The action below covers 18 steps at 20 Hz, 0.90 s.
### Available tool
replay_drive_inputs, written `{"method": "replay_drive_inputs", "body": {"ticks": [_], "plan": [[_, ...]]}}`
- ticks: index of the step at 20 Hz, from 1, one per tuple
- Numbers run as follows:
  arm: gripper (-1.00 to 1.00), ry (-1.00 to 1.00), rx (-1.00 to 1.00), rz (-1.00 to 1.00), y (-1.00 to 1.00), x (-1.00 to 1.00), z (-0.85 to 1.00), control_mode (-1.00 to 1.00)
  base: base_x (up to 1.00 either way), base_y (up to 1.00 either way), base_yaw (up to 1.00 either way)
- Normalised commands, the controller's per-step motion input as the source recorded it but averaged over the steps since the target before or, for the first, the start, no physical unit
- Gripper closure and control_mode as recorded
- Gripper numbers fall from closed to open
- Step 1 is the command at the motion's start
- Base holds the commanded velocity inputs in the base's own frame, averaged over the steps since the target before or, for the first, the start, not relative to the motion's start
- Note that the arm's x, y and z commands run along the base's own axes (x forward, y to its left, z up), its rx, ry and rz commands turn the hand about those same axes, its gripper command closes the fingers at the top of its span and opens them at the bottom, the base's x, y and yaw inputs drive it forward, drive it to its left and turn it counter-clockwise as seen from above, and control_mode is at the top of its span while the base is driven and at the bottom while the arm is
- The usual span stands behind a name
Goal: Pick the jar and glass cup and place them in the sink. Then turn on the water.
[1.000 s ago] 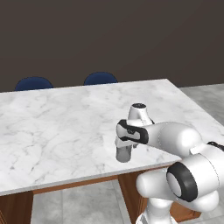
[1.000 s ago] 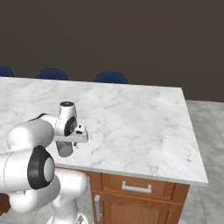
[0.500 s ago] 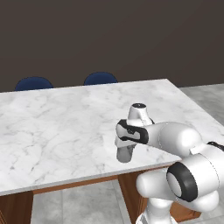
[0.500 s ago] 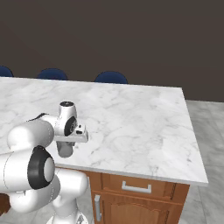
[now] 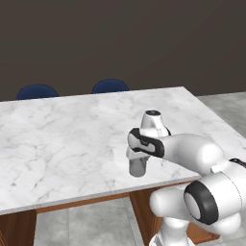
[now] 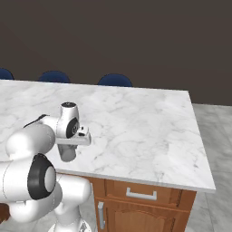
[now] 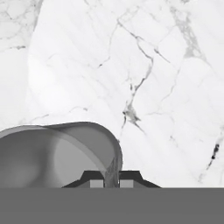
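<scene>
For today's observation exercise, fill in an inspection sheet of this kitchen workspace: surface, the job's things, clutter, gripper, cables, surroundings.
Surface: white marble counter, veined, on wooden cabinets.
Job's things: the glass cup, a plain grey tumbler, is upright near the counter's front edge. In the hand view its rim sits between the fingertips.
Clutter: nothing seen.
Gripper: the gripper is shut on the glass cup's wall, one finger inside the cup and one outside; the cup's base looks to be just off the counter, starting to lift.
Cables: nothing seen.
Surroundings: dark wall behind; blue chair backs beyond the far edge; a silver drawer handle on the cabinet front; grey tiled floor.
</scene>
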Motion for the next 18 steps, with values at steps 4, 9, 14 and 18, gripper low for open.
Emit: {"method": "replay_drive_inputs", "body": {"ticks": [4, 9, 14, 18], "plan": [[1.0, 0.0, 0.0, 0.01, -0.09, -0.03, 0.31, -1.0, 0.0, 0.0, 0.0], [1.0, 0.0, 0.0, 0.0, -0.03, 0.0, 0.48, -1.0, 0.0, 0.0, 0.0], [1.0, 0.0, 0.0, 0.0, -0.13, 0.0, 0.46, -1.0, 0.0, 0.0, 0.0], [1.0, 0.0, 0.0, 0.0, -0.12, 0.0, 0.48, -1.0, 0.0, 0.0, 0.0]]}}
